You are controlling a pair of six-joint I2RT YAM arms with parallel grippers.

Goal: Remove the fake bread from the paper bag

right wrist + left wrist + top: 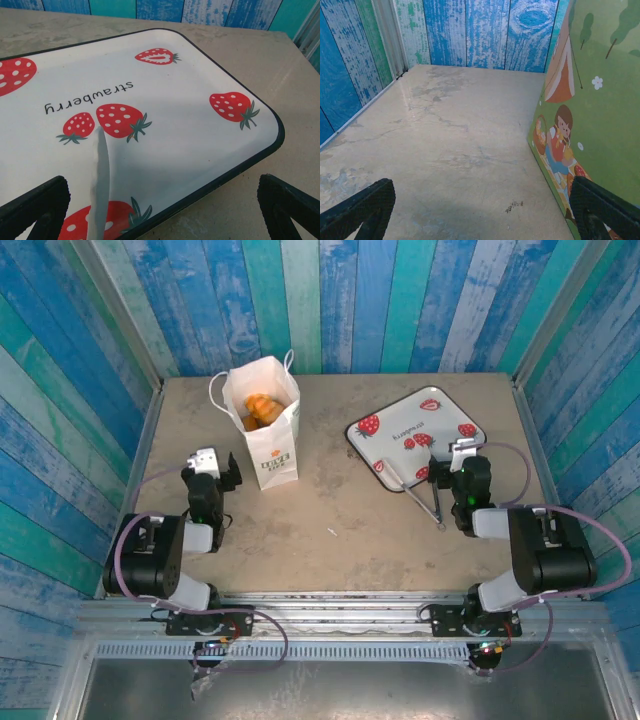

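Blue and teal plank walls box in a tan table [350,515], for anyone trying to picture it. Biggest thing on it is the paper bag [272,445], standing upright at the back left with its mouth facing straight up. The strawberry tray [445,412] sits well apart on the right.

The left gripper [212,472] is low, just beside the bag's left wall, with its fingers spread wide and nothing in them. The right gripper [462,462] hovers at the tray's near edge, also spread and empty, with the metal tongs [425,502] lying under it.

The fake bread [260,408] is down inside the bag, so I'd say the left arm is nearer and has to go in from above, not sideways.
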